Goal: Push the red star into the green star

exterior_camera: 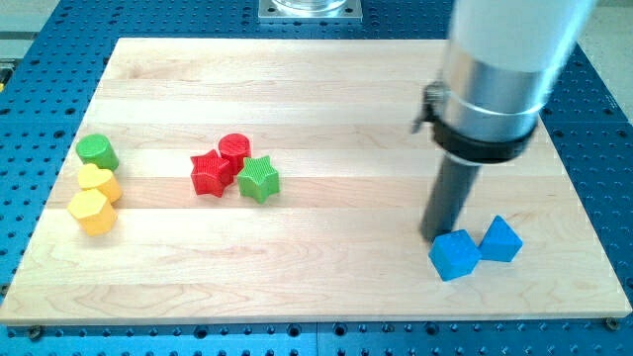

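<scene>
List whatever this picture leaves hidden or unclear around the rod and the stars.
- My tip, camera view: its very end sits behind the larger blue block, so contact cannot be judged.
- Red star and green star: look adjacent; whether they touch is too small to tell.
- Red cylinder: lower part hidden behind both stars.
- Arm: upper part cut off by the view's top and blurred.

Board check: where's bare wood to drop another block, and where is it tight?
Free: the wide middle between the green star and my tip; the strip along the view's bottom; the view's top left.
Crowded: red star, red cylinder and green star bunched; the left-edge stack from green cylinder down; my tip beside the blue blocks.
</scene>
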